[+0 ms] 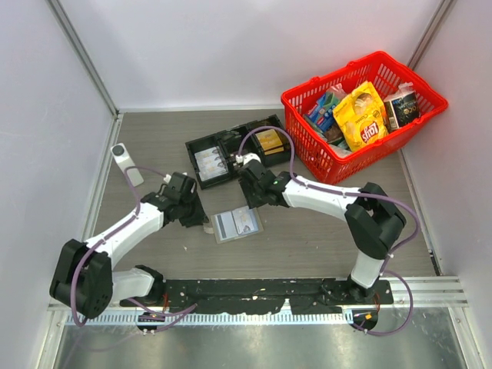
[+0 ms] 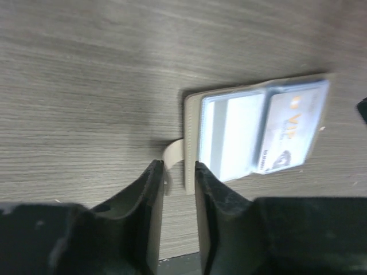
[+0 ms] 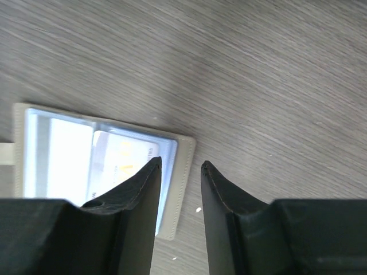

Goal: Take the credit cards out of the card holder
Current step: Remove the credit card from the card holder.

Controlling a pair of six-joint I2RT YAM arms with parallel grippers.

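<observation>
Leftward of the table's middle, the left gripper [image 2: 176, 166] has its fingers [image 2: 150, 195] narrowly parted and clamps nothing. The strap [image 2: 172, 153] of the card holder [image 1: 237, 224] ends right at their tips. The holder lies flat near the table's centre, the credit cards [image 2: 289, 129] tucked inside its clear pockets. Over its right edge the right gripper [image 3: 180, 162] is poised, jaws loosely apart and empty. Behind lies a black tray [image 1: 201, 144], and a red basket [image 1: 330, 76] occupies the far right corner.

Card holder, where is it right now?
In the top view, the small flat grey card holder lies open near the middle of the grey wooden table, just nearer than the long black tray.
</observation>
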